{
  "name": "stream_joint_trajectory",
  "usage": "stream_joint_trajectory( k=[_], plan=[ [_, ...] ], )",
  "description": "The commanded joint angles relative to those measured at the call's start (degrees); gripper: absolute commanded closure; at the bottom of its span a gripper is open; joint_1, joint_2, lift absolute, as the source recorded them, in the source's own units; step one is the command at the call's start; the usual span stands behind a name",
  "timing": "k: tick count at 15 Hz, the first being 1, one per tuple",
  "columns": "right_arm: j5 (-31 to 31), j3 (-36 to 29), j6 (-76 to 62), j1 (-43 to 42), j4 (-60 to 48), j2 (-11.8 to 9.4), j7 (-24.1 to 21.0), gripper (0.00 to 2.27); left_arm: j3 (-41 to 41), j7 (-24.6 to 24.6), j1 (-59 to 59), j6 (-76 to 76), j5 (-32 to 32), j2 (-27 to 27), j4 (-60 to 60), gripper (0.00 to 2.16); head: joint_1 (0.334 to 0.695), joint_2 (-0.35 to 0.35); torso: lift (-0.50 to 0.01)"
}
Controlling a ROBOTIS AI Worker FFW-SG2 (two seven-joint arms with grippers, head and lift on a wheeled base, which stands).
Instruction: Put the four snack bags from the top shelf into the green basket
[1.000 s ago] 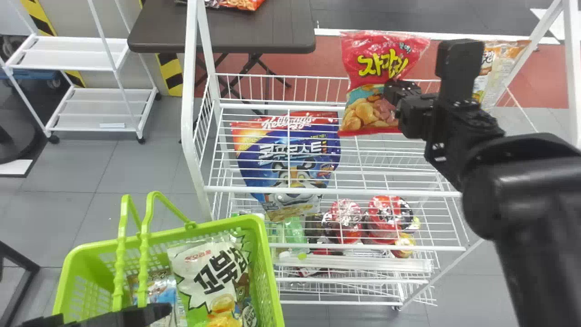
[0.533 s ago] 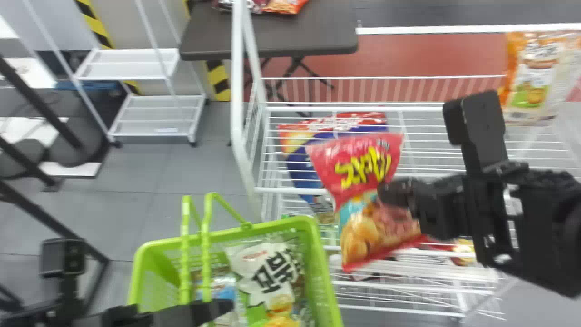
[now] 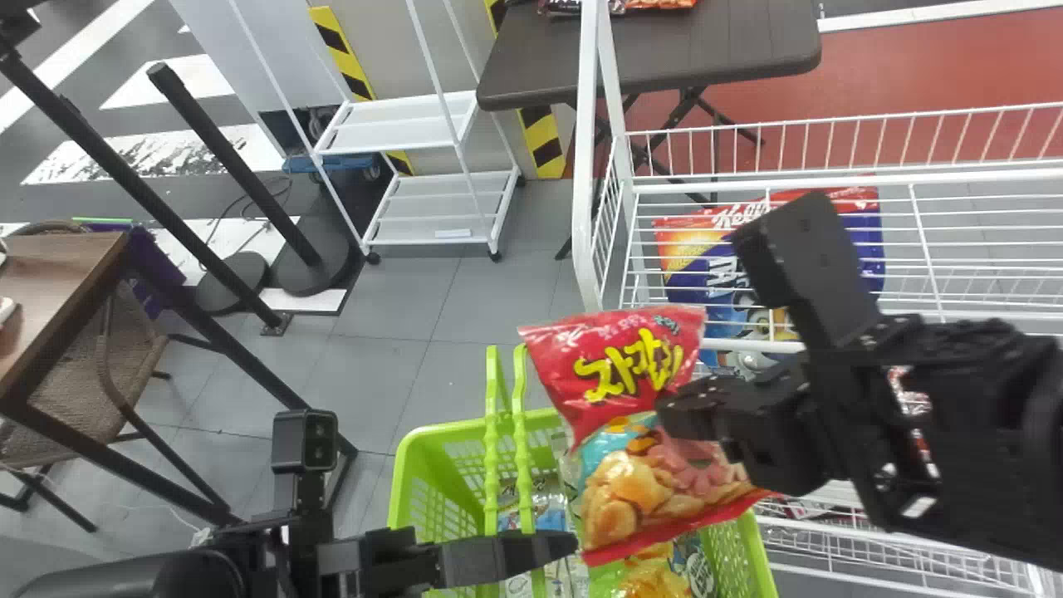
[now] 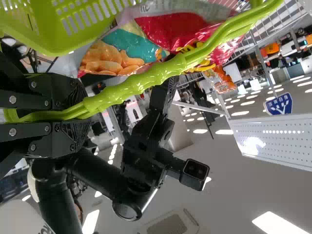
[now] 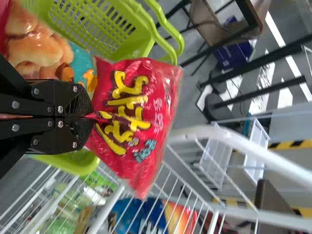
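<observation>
My right gripper (image 3: 677, 407) is shut on the red snack bag (image 3: 623, 365), which hangs above the green basket's (image 3: 436, 428) right part. In the right wrist view the right gripper (image 5: 87, 117) pinches the side edge of the red snack bag (image 5: 131, 102). My left gripper (image 3: 565, 546) is at the basket's near side; in the left wrist view, the left gripper (image 4: 85, 109) is shut on the basket's green handle (image 4: 122, 92). Inside the basket lie a blue-and-white bag (image 3: 544, 511) and a green-and-yellow bag (image 3: 648, 577), partly hidden by the red one.
The white wire rack (image 3: 590, 183) stands at the right, with a blue cereal bag (image 3: 689, 282) below its top shelf. A dark table (image 3: 648, 58) is behind it, a small white shelf (image 3: 440, 212) beyond the basket, and a wooden table (image 3: 58, 282) at the far left.
The head view has swung left. The right gripper has carried the red bag off the rack area, leftward and down to above the basket. The left gripper stays beside the basket.
</observation>
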Motion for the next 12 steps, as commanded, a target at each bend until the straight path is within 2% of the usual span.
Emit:
stream_joint_trajectory(
  k=[1,4,7,12],
  plan=[
    [-1.12,1.75,0.12,-1.23,1.88,1.16,-0.13,2.25,-0.81,-0.57,-1.28,-0.68,0.49,-0.47,-0.06,2.15,0.695,0.35,0.0],
    [-2.88,3.69,0.12,-1.06,2.32,1.52,-0.13,2.25,-2.92,-0.57,-3.57,-0.5,0.4,-1.0,0.2,2.15,0.695,0.35,0.0],
    [-2.0,7.03,0.12,-2.02,6.36,2.31,-0.74,2.25,-4.94,-0.57,-4.01,0.02,0.4,-1.0,-0.23,2.15,0.695,0.35,0.0],
    [-1.56,11.68,0.12,-6.5,16.82,4.94,-0.74,2.25,-5.03,-0.57,-3.74,0.9,1.11,-0.73,-1.03,2.15,0.695,0.35,0.0]
  ],
)
